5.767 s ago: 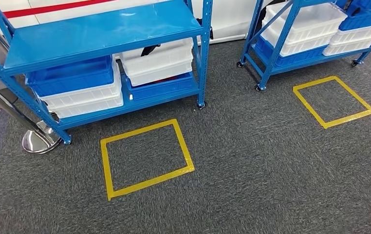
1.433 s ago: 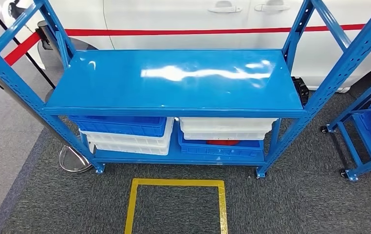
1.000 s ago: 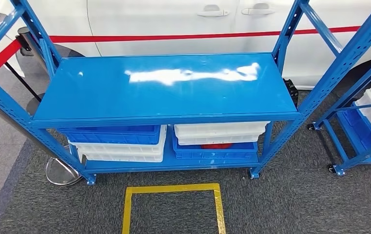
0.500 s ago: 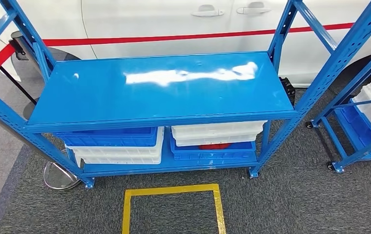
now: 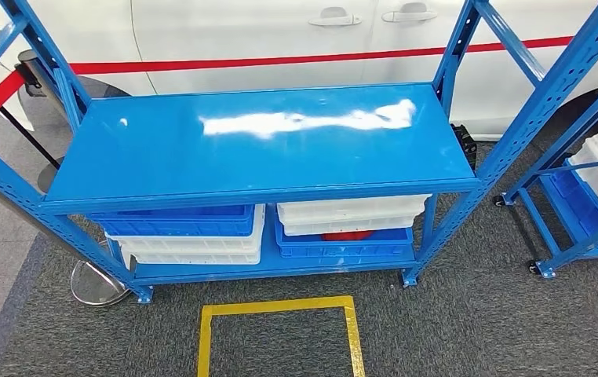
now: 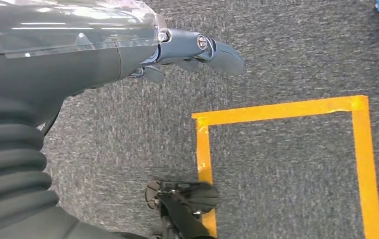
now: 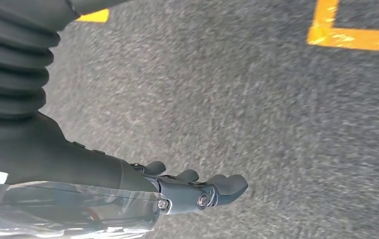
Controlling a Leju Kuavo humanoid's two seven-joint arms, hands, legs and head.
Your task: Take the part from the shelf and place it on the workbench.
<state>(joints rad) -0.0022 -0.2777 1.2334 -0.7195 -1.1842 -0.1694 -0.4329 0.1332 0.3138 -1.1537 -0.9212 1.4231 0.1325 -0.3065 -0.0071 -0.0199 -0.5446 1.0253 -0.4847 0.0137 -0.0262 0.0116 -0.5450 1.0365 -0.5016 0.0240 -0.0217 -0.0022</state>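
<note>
Both hands hang low over carpet, left hand and right hand holding nothing, fingers loosely apart. Red part sits ahead and below, in blue bin on lower shelf, slightly right-side, so right hand likely nearer.

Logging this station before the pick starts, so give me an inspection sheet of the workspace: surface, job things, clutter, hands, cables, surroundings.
Surface: blue shelf, top board bare and glossy; grey carpet below.
Job's things: no part identifiable; something red shows in the lower right blue bin, too hidden to name.
Clutter: white bins and blue bins stacked on the bottom level.
Hands: left hand and right hand hang over carpet, holding nothing, fingers apart.
Cables: nothing seen.
Surroundings: white car with red stripe behind; yellow tape square on floor; second shelf to the right; chrome post base.
</note>
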